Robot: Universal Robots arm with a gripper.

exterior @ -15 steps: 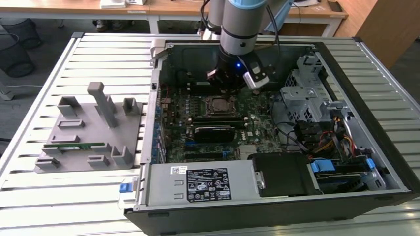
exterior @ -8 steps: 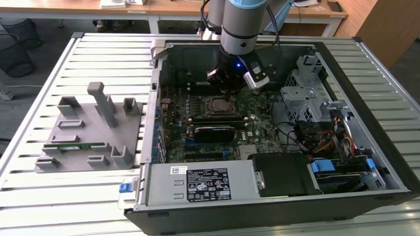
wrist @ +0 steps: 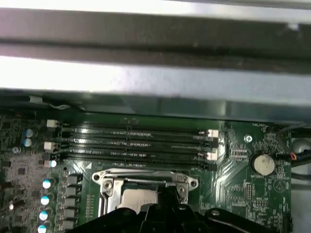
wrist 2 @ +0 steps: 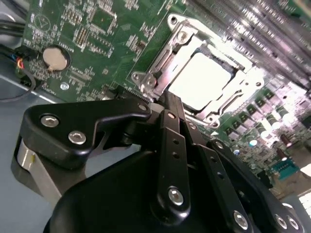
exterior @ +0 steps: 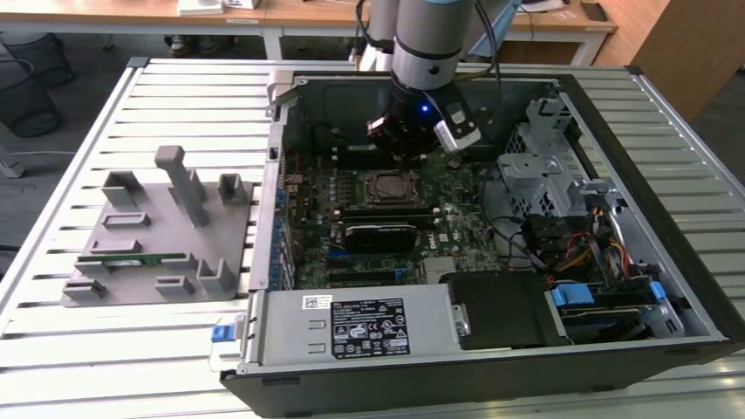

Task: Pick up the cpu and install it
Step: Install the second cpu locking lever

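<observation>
**CPU sits in socket, gripper just above**

Exterior view: the gripper [exterior: 410, 138] hangs inside the computer case [exterior: 652, 262], beside the socket [exterior: 388, 186].

Second wrist view: the cpu [wrist 2: 201, 80] lies seated; fingers [wrist 2: 170, 109] look pressed together, empty.

First wrist view: seating seems done; latching would need care.

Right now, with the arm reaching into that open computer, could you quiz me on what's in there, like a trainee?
1. True or false: the cpu lies in the motherboard socket.
2. What is the gripper nearest to? A) the grey fixture outside the computer case B) the socket C) the drive cage
3. What round silver part sits on the motherboard beside the memory slots?

Key: 1 true. 2 B. 3 the coin cell battery.
</observation>
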